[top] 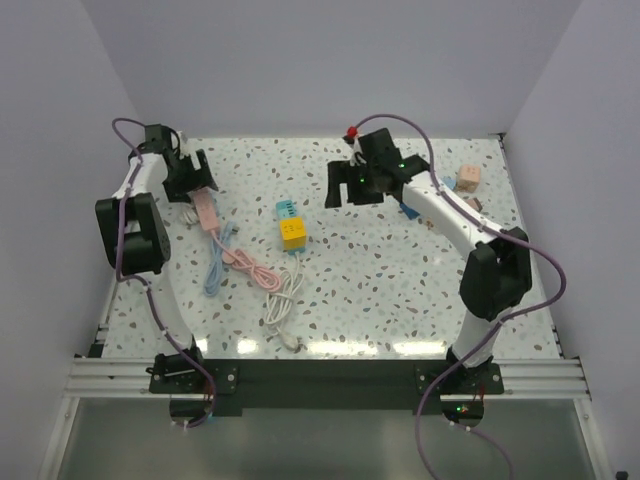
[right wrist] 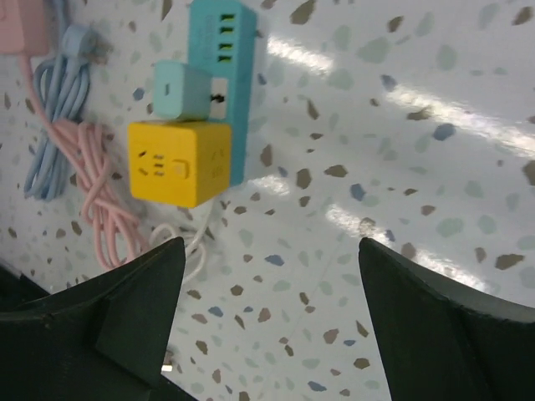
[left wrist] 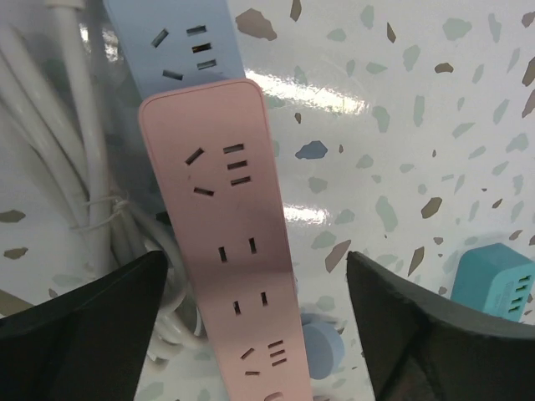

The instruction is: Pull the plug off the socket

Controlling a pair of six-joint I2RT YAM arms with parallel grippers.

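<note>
A teal power strip (right wrist: 227, 67) lies mid-table with a small teal cube plug (right wrist: 181, 90) in its side. A yellow cube plug sits on the strip, and a white cable (top: 284, 303) comes from the strip's end. In the top view the strip (top: 286, 210) and the yellow cube (top: 293, 234) lie between the arms. My right gripper (right wrist: 272, 309) is open and empty, hovering to the right of them (top: 352, 190). My left gripper (left wrist: 255, 334) is open, low over a pink power strip (left wrist: 238, 251) at the far left (top: 190, 178). It touches nothing.
A blue power strip (left wrist: 188, 42) lies under the pink one's far end, with a coiled white cable (left wrist: 84, 167) beside it. Pink (top: 250, 268) and blue (top: 217, 262) cables trail toward the front. A pink block (top: 467, 178) sits far right and a red knob (top: 351, 131) on my right arm.
</note>
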